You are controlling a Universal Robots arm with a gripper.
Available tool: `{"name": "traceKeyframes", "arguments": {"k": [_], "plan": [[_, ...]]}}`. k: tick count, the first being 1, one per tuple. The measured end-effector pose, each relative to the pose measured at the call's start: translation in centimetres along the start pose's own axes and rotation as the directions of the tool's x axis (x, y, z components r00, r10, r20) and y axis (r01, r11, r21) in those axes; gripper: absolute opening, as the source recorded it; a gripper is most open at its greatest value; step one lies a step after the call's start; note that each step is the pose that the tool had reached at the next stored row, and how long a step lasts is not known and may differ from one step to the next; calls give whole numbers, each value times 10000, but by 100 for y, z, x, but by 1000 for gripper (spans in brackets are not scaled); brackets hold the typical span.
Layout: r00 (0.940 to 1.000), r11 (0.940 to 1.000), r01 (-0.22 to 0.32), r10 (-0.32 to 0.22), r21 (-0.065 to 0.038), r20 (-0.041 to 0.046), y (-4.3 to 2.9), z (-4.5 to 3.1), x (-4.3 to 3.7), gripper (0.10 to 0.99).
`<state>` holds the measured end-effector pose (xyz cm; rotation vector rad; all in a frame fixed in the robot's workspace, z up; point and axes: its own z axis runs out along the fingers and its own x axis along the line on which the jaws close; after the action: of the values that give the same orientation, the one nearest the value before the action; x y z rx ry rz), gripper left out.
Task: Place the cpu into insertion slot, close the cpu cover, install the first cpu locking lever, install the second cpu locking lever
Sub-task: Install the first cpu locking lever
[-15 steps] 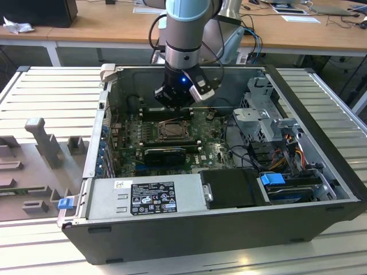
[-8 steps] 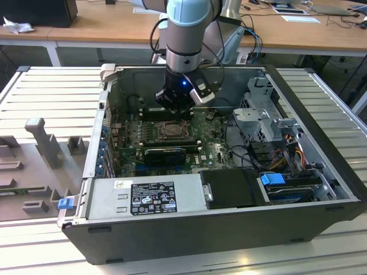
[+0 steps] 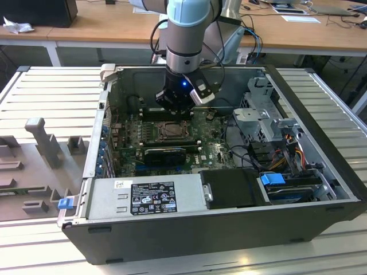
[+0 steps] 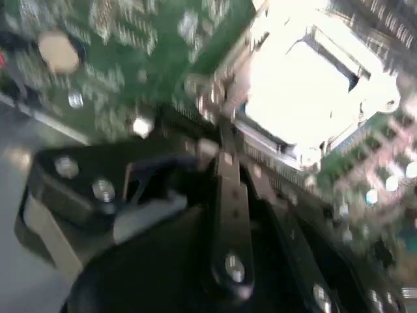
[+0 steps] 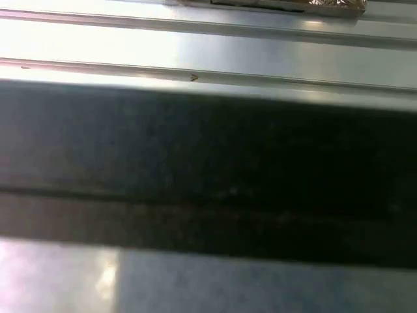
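**Gripper low over the socket**

The insertion slot (image 3: 170,131) sits mid-motherboard (image 3: 200,150), the cpu cover (image 4: 306,91) glaring pale just beyond the fingertips in the second wrist view. The gripper (image 3: 175,106) hangs right behind it inside the computer case (image 3: 321,143), apparently to work the socket hardware. Its fingers are closed and holding nothing.

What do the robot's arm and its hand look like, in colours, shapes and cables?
The arm is a thick round tube, silver-grey with a pale blue joint cap. Black cables loop beside it. Below it sits a black wrist block with a small blue light and a silver-white box on its side. In the second wrist view, the hand is black, with narrow linkage bars and silver screws.
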<state>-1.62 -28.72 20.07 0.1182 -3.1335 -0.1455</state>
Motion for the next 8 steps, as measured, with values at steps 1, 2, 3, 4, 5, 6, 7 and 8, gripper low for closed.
{"name": "traceKeyframes", "arguments": {"k": [1,2,3,4,5,6,7,8], "plan": [[10000,10000,-4,4,6,-4,-1,4,0,106],[10000,10000,-6,6,5,-3,-1,2,0,106],[10000,10000,-5,5,-5,4,1,-6,-1,106],[10000,10000,-5,5,-5,6,5,-40,-2,106],[10000,10000,-5,5,-1,2,7,-72,-1,106],[10000,10000,-4,4,2,0,11,-116,-1,106],[10000,10000,-4,4,-2,2,11,-121,-1,106],[10000,10000,-2,2,-1,1,5,-123,-1,106]]}}
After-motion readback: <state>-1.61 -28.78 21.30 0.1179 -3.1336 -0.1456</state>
